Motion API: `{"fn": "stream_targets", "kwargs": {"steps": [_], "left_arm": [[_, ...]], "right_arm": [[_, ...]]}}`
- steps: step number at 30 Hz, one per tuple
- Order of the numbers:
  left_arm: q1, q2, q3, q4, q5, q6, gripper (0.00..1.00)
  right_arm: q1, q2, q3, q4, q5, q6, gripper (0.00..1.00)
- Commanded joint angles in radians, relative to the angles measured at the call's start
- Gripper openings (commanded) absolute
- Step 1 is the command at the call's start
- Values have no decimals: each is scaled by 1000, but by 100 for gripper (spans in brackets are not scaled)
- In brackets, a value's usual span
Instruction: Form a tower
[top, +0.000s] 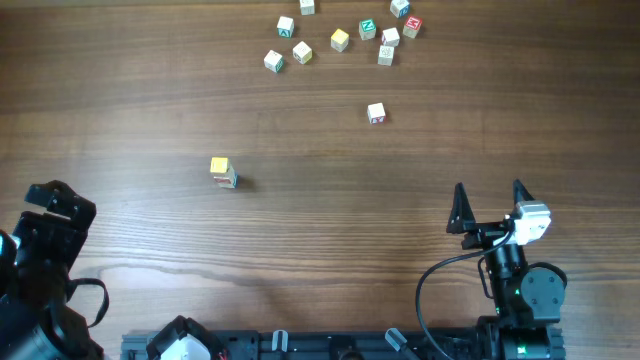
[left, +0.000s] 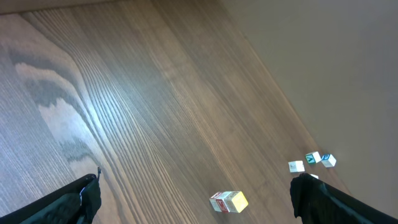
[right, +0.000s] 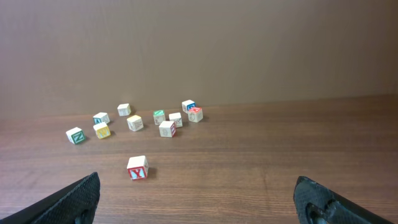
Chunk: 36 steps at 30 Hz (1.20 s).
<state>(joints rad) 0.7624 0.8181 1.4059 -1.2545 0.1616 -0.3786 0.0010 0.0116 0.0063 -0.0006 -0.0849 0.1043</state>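
The tower (top: 222, 171) is a short stack of small wooden letter cubes with a yellow cube on top, standing alone left of the table's middle. The left wrist view also has the tower (left: 228, 201), seen between and beyond the fingers, with red marks on its lower cubes. My left gripper (top: 62, 200) is at the lower left, well clear of the stack, and the left gripper (left: 199, 182) is open and empty. My right gripper (top: 489, 192) is at the lower right, and the right gripper (right: 196, 190) is open and holds nothing. A loose cube with a red Y (right: 137, 167) lies ahead of it, also visible as the single cube (top: 376, 113).
A scatter of several loose letter cubes (top: 340, 38) lies along the far edge of the wooden table (top: 150, 90); the same cluster (right: 161, 121) shows in the right wrist view in front of a brown wall. A few cubes (left: 313, 160) show at the right of the left wrist view.
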Motion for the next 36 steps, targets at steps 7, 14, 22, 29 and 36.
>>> {"fn": "stream_targets", "kwargs": {"steps": [7,14,22,29,36], "left_arm": [[-87,60,4,-3,-18,9,100],[-238,35,4,10,-156,9,100],[-695,-243,-268,626,-154,9,100],[-848,-491,-846,1086,-152,9,100],[-903,-714,-1250,1315,-151,35,100]], "right_arm": [[-5,-7,-1,3,14,1,100],[-5,-7,-1,3,14,0,100],[-5,-7,-1,3,14,1,100],[-5,-7,-1,3,14,1,100],[-5,-7,-1,3,14,0,100]]}}
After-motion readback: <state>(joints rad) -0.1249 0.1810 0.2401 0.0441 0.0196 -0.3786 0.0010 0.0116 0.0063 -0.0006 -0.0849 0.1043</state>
